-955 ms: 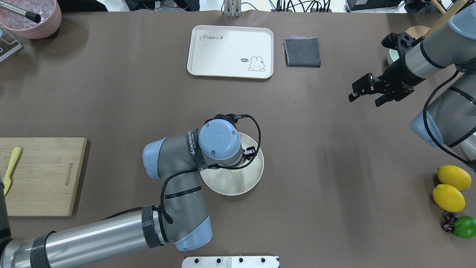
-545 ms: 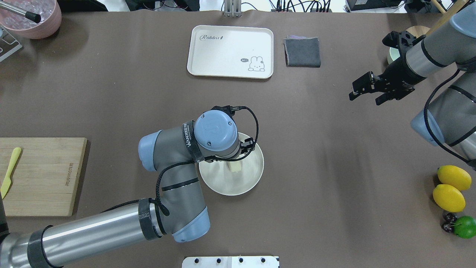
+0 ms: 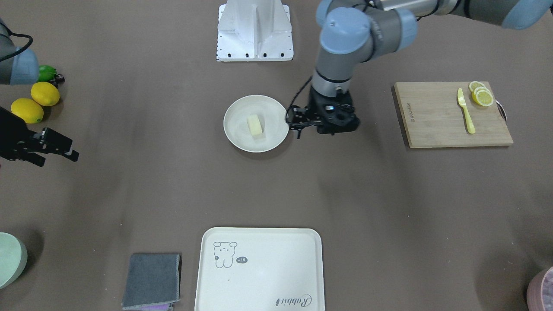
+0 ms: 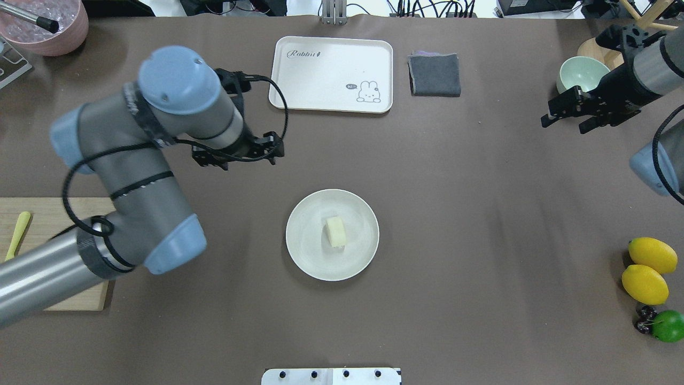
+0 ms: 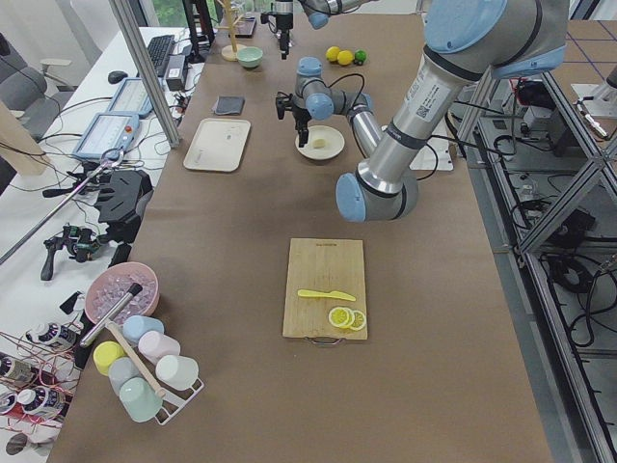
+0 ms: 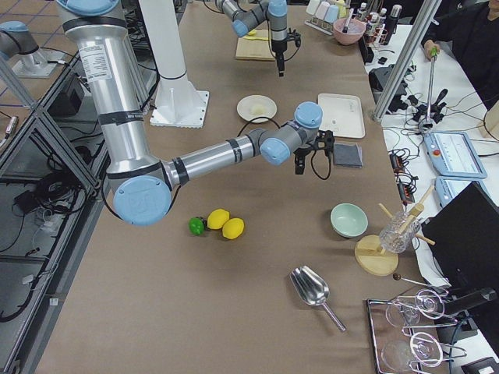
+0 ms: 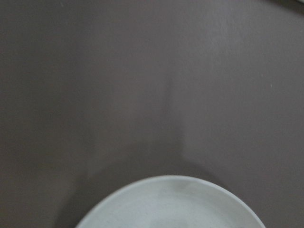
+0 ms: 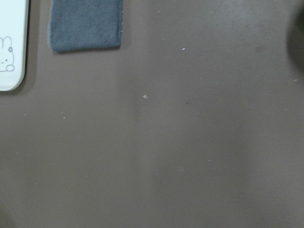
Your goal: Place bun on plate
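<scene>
The bun (image 4: 335,231), a small pale cream block, lies near the middle of the round off-white plate (image 4: 310,259) at the table's centre; the front view also shows the bun (image 3: 255,125) on the plate (image 3: 235,129). My left gripper (image 4: 238,159) hangs above the bare table, off the plate's far-left side, open and holding nothing. Only the plate's rim (image 7: 171,183) shows in the left wrist view. My right gripper (image 4: 566,124) hovers open at the far right, near the green bowl.
A cream tray (image 4: 331,74) with a drawn animal and a folded grey cloth (image 4: 434,75) lie at the far side. A pale green bowl (image 4: 581,72), two lemons (image 4: 645,283) and a lime (image 4: 668,326) are on the right. A cutting board (image 3: 432,125) holds a knife and lemon slices (image 3: 481,96).
My left arm has lifted off the plate and swung to the far left, leaving the bun uncovered on the plate. My right gripper has drawn back to the right, toward the green bowl.
</scene>
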Robot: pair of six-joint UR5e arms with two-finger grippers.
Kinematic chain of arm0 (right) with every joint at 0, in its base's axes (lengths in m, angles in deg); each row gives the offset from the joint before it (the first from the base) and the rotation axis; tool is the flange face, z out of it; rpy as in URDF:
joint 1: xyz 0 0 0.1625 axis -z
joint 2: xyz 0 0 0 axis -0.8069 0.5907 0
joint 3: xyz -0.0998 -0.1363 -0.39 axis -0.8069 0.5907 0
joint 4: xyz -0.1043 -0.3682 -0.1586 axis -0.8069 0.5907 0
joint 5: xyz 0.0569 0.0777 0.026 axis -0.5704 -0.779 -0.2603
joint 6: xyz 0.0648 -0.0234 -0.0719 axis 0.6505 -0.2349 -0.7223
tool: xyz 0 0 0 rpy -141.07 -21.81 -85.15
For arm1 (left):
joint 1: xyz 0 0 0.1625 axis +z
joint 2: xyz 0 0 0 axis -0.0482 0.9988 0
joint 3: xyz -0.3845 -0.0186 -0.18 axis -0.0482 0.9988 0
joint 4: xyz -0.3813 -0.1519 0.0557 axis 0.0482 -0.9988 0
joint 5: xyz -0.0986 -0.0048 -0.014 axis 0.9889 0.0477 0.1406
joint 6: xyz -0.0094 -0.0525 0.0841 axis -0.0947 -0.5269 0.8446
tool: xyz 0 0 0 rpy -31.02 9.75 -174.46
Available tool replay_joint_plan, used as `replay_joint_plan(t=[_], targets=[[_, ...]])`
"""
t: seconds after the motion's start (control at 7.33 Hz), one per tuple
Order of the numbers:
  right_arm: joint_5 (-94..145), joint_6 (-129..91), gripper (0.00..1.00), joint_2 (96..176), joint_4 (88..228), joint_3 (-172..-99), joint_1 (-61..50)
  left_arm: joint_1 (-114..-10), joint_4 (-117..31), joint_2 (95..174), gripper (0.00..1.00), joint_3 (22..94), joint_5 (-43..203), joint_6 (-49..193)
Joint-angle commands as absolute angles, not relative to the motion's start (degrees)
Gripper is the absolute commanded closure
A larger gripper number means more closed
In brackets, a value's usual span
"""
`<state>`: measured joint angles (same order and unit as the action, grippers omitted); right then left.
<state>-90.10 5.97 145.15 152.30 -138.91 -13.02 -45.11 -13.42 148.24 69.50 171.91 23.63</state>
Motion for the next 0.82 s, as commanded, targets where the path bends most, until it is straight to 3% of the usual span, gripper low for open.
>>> replay_joint_plan(t=[0.0, 0.14, 0.41, 0.68], targets=[[-89.39, -16.29, 0.0, 146.46, 164.04, -138.86, -22.1, -61.66, -11.94, 136.03, 0.02, 71.54, 182.69, 51.94], [-86.6, -28.77, 0.0, 147.77, 169.94, -138.6, -26.67, -69.83, -11.86, 129.89, 0.02, 71.19, 186.22, 66.51], [-85.43, -43.78, 0.0, 151.01, 174.04, -136.33, -33.63, -84.35, -11.86, 123.61, 0.02, 62.54, 191.84, 91.08], [-85.7, -45.5, 0.0, 152.35, 174.13, -136.66, -35.24, -90.37, -13.17, 116.51, 0.02, 59.67, 194.25, 97.24]])
